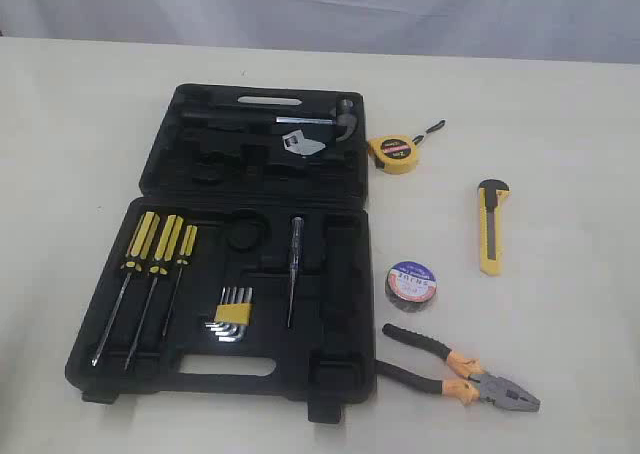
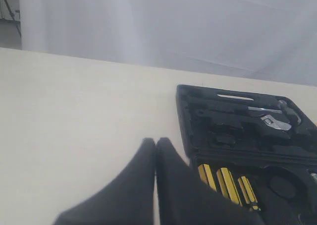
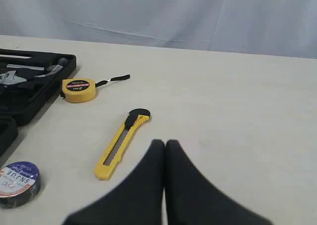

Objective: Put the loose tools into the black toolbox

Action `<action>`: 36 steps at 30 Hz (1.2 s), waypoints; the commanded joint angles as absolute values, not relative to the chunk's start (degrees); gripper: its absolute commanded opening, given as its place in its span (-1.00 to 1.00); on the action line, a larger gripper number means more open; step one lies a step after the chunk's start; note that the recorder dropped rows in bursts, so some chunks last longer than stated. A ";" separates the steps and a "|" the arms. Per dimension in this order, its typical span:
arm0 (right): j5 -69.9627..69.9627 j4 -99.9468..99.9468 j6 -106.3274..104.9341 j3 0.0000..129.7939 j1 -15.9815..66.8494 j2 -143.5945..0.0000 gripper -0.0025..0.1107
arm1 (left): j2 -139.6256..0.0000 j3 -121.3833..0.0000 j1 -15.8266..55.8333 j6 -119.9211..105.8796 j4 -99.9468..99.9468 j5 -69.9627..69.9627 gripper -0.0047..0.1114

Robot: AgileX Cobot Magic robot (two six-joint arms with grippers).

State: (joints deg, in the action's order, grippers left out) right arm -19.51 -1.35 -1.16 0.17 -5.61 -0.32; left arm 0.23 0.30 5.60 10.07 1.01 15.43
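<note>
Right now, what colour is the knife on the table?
The knife is yellow with a black end; the right wrist view shows it best.

Black toolbox (image 1: pixel 342 309), yellow-and-black striped screwdriver handles (image 1: pixel 158 242); yellow tape measure (image 1: pixel 393 153), red-black label; yellow utility knife (image 1: pixel 491 227), black tip; black tape roll (image 1: pixel 411 284), white-blue label; grey pliers (image 1: pixel 478 382), black-orange handles.

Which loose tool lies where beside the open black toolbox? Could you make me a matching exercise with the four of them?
Things:
1 yellow tape measure
2 utility knife
3 tape roll
4 pliers

Places, in the exterior view:
A lengthwise front to back, well clear of the black toolbox
B nearest the front, handles spread toward the toolbox
C beside the toolbox's far half
D flat, label up, just right of the toolbox's near half

Pairs: 1-C, 2-A, 3-D, 4-B
</note>
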 commanded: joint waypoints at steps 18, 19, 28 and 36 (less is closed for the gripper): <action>-11.49 -7.55 -2.58 0.00 -5.58 0.00 -0.96 | 0.00 0.00 5.93 10.05 1.32 15.48 -0.92; -9.71 -7.55 -2.58 0.00 -5.58 0.00 -0.96 | 0.00 0.00 5.93 10.05 1.32 15.48 -0.92; 3.05 -6.88 0.51 0.00 -5.58 0.00 -0.96 | 0.00 0.00 5.93 10.05 1.32 15.48 -0.92; -1.69 2.73 22.76 2.24 -5.58 0.00 -0.96 | 0.00 0.00 5.93 10.05 1.32 15.48 -0.92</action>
